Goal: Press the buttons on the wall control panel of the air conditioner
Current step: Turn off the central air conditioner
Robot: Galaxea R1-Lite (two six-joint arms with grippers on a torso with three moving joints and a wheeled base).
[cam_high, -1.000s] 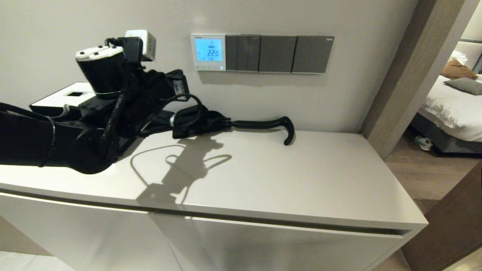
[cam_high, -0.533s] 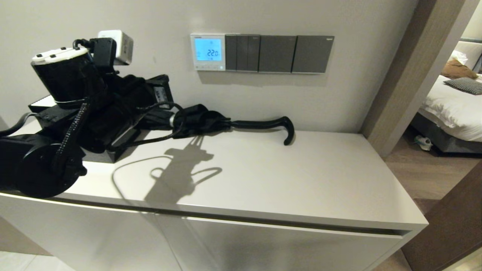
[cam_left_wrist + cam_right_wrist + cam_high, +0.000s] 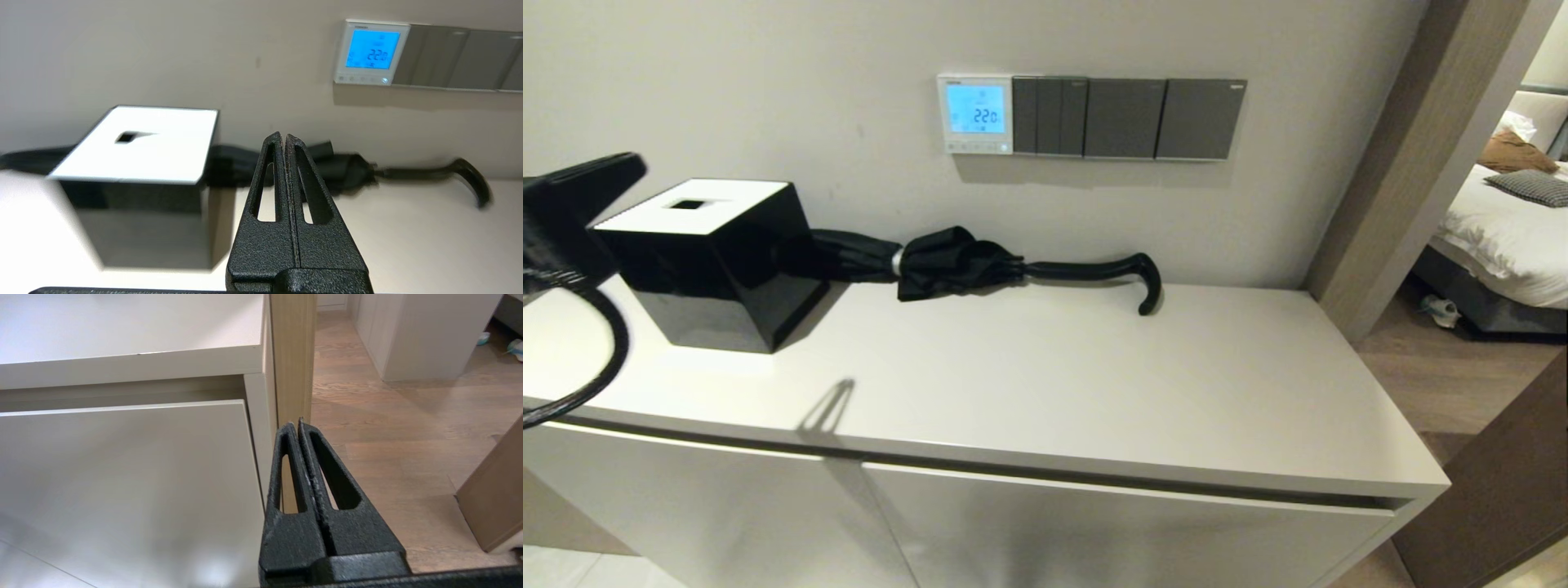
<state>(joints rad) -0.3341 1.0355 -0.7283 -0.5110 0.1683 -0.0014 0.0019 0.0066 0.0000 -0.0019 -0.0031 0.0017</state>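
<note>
The white control panel (image 3: 974, 113) with a lit blue screen reading 22.0 hangs on the wall above the cabinet; it also shows in the left wrist view (image 3: 371, 52). A row of tiny pale buttons (image 3: 974, 148) runs along its lower edge, also seen in the left wrist view (image 3: 361, 79). My left gripper (image 3: 284, 136) is shut and empty, pulled well back from the wall, low and to the left of the panel. In the head view only its black tip (image 3: 625, 167) shows at the left edge. My right gripper (image 3: 296, 424) is shut and empty, parked low beside the cabinet's right end.
Dark grey switch plates (image 3: 1127, 118) adjoin the panel on its right. A black tissue box with a white top (image 3: 711, 261) and a folded black umbrella (image 3: 980, 265) lie on the white cabinet top (image 3: 1054, 384) against the wall. A wooden door frame (image 3: 1413, 163) stands at the right.
My left arm has drawn back leftward and out of the head view, uncovering the tissue box and umbrella. The panel still reads 22.0.
</note>
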